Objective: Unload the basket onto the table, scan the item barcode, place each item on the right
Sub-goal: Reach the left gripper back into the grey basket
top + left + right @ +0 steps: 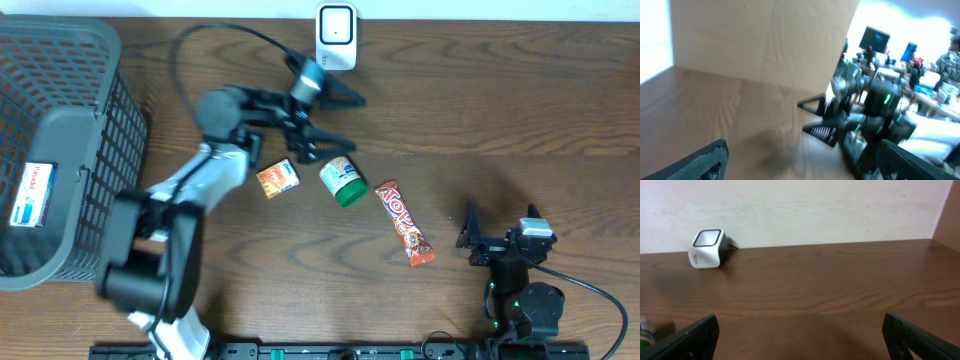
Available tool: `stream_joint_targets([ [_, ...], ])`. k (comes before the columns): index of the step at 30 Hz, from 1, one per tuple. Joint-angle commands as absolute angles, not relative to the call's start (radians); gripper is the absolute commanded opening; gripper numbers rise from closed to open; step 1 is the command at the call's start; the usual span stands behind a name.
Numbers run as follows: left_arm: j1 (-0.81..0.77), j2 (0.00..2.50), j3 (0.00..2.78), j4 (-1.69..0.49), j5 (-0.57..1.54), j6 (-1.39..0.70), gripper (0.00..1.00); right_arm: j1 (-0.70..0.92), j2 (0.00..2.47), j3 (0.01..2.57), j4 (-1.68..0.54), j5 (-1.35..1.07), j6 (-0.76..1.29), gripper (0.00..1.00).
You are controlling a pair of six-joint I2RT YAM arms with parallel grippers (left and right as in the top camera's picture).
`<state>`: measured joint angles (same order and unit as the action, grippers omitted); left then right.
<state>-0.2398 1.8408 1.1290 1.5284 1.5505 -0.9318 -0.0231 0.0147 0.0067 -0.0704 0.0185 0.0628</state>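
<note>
Our left gripper (352,122) hung open and empty between the scanner (336,35) and the green-lidded jar (342,180), which lay unheld on the table. Our right gripper (498,228) stood open, far right. We judged scanning unfinished.

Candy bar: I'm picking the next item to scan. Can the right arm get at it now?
Probably yes: the candy bar lies close beside the right arm, nothing between them, and its fingers stand open.
</note>
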Motion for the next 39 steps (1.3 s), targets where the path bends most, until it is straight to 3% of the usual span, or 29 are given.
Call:
stream_joint_targets([
  [1,-0.151,1.71,1.225,1.539,1.562,-1.302,0.95,-0.015,0.007,0.006,-0.074,0.021,0.051,0.99],
  [8,0.125,1.536,1.284,1.367,1.532,-1.344,0.95,-0.015,0.007,0.006,-0.074,0.021,0.051,0.99],
  [17,0.327,1.372,1.292,1.116,1.42,-1.348,0.95,-0.015,0.007,0.006,-0.074,0.021,0.051,0.99],
  [26,0.678,1.331,1.292,0.66,1.182,-1.319,0.95,-0.015,0.007,0.006,-0.074,0.021,0.051,0.99],
  [32,0.819,1.332,1.292,0.135,1.02,-1.007,0.95,-0.015,0.007,0.006,-0.074,0.021,0.051,0.99],
  [39,0.787,1.332,1.292,-0.411,0.5,-0.575,0.95,-0.015,0.007,0.006,-0.074,0.021,0.051,0.99],
])
